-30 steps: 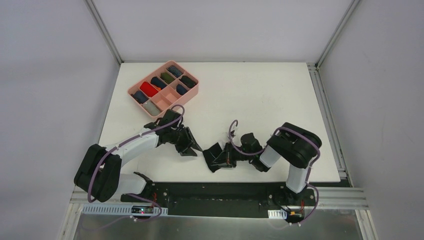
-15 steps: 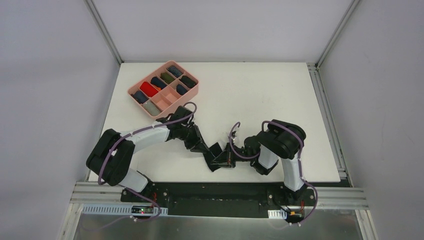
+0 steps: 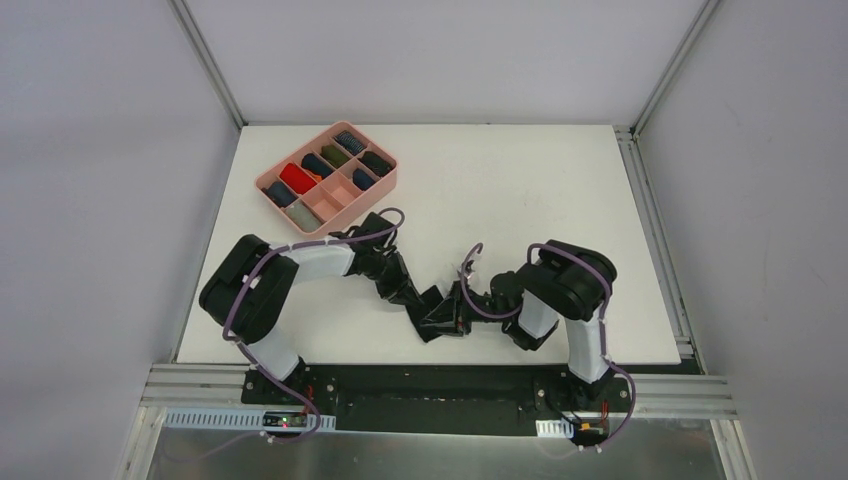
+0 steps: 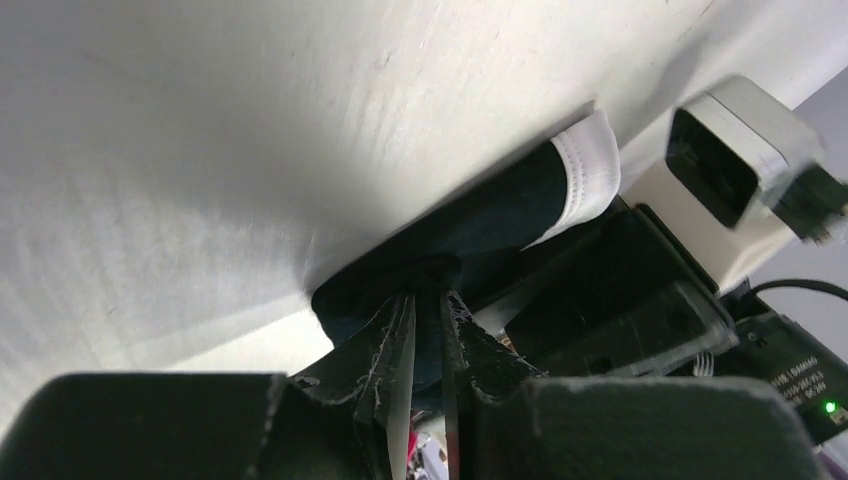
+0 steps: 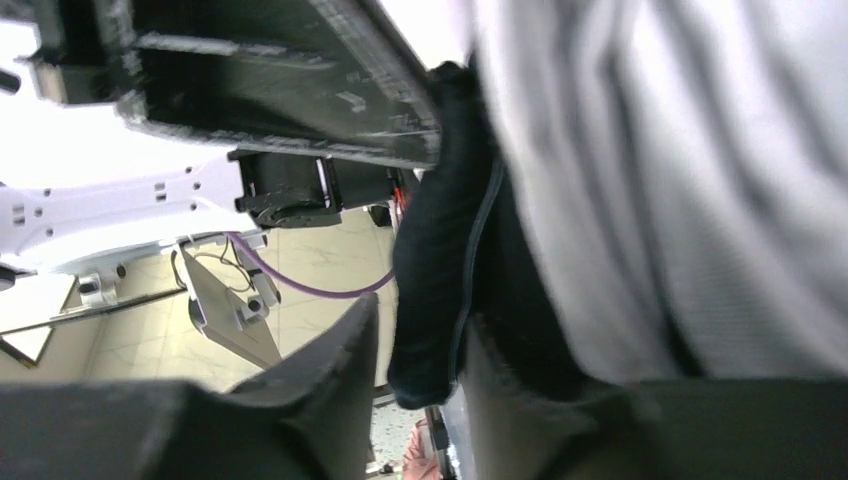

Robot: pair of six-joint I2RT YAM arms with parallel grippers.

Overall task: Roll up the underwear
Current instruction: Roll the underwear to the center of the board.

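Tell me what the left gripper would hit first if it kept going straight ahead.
The black underwear: the left gripper is touching it with its tips. Just beyond, probably the right gripper, though depth is hard to judge.

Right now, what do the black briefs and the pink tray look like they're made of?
The black briefs: soft matte cloth, likely knit; they crumple and fold, with a stitched white band that looks elastic. The pink tray: probably moulded plastic, smooth; thin rigid walls, uniform colour.

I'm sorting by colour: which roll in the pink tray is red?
The red roll, at the left edge of the pink tray: the only bright one; others are dark blue, olive or grey.
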